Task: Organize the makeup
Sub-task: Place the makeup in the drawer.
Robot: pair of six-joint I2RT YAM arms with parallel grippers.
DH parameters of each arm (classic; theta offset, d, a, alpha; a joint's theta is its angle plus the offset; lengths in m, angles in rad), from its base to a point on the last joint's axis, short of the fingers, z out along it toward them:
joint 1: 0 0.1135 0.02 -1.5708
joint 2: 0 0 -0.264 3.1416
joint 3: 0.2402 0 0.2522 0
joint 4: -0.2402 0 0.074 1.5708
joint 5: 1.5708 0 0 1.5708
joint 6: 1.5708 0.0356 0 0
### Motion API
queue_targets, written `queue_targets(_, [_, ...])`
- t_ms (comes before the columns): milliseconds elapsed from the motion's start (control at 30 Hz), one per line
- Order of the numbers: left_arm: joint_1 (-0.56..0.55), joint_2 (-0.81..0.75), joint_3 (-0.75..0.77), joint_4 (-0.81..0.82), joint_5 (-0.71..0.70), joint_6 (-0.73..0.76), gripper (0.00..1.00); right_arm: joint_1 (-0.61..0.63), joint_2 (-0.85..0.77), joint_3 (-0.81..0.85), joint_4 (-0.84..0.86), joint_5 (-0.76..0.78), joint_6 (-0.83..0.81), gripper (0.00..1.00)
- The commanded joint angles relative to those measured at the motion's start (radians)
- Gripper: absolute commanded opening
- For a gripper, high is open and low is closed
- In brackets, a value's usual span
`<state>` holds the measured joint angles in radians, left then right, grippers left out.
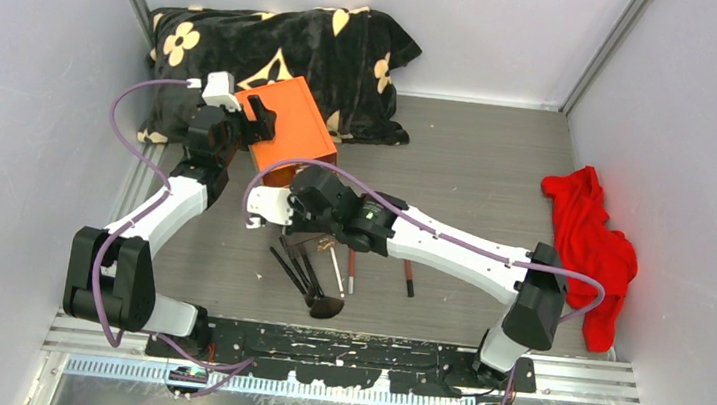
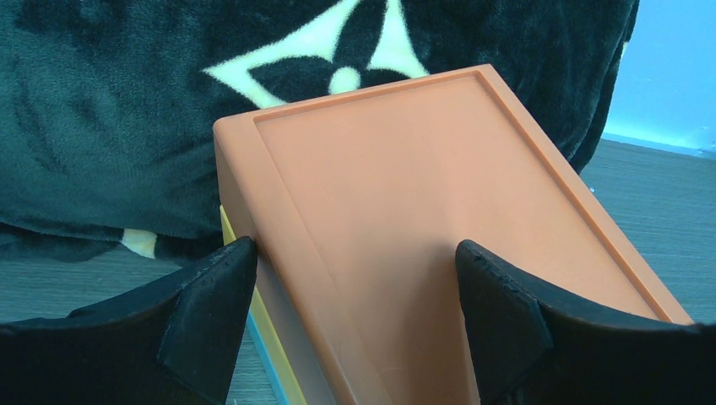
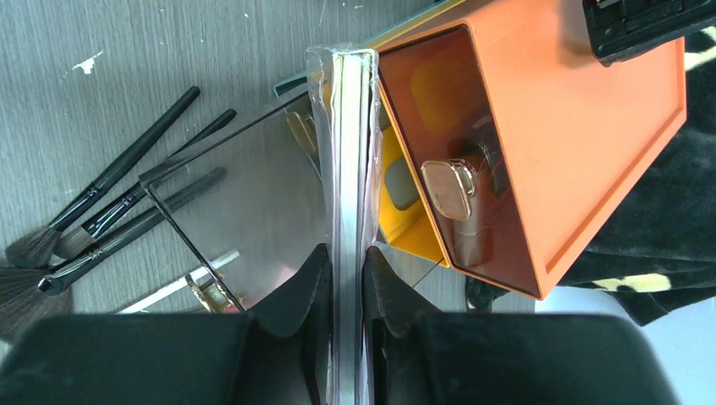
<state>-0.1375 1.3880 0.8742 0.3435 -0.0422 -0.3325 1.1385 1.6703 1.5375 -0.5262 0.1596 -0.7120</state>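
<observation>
Right wrist: palette (image 3: 350,152) w/in end effector (image 3: 346,257)

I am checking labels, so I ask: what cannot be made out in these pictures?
Right wrist view: the palette shows edge-on, so its face is unseen; the brushes are cut off by the left edge.
Top view: the right gripper hides the palette.
Left wrist view: the orange box has its drawer fronts out of frame.

Right fingers (image 3: 306,297) pinching thin wrapped palette (image 3: 350,160) edge-on, orange box (image 3: 591,152) just beside, black brushes (image 3: 110,211) at left
</observation>
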Motion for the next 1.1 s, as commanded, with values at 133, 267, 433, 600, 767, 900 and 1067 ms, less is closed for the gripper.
queue_targets(133, [0.001, 0.094, -0.057, -0.276, -0.036, 0.100, 0.85, 0.039, -0.097, -0.112, 0.122, 0.164, -0.008, 0.01])
queue_targets(267, [0.001, 0.101, -0.051, -0.277, -0.037, 0.101, 0.85, 0.044, -0.115, -0.157, 0.125, 0.165, 0.015, 0.04])
queue_targets(433, [0.001, 0.098, -0.053, -0.276, -0.036, 0.101, 0.85, 0.046, -0.109, -0.196, 0.127, 0.196, 0.031, 0.08])
queue_targets(600, [0.001, 0.098, -0.056, -0.273, -0.036, 0.103, 0.85, 0.046, -0.115, -0.239, 0.167, 0.216, 0.052, 0.22])
queue_targets(767, [0.001, 0.098, -0.057, -0.271, -0.035, 0.102, 0.85, 0.045, -0.138, -0.273, 0.206, 0.205, 0.067, 0.35])
queue_targets(900, [0.001, 0.094, -0.055, -0.273, -0.035, 0.102, 0.85, 0.046, -0.139, -0.270, 0.203, 0.192, 0.078, 0.50])
queue_targets(1067, [0.001, 0.093, -0.053, -0.274, -0.033, 0.102, 0.85, 0.046, -0.141, -0.280, 0.236, 0.208, 0.078, 0.68])
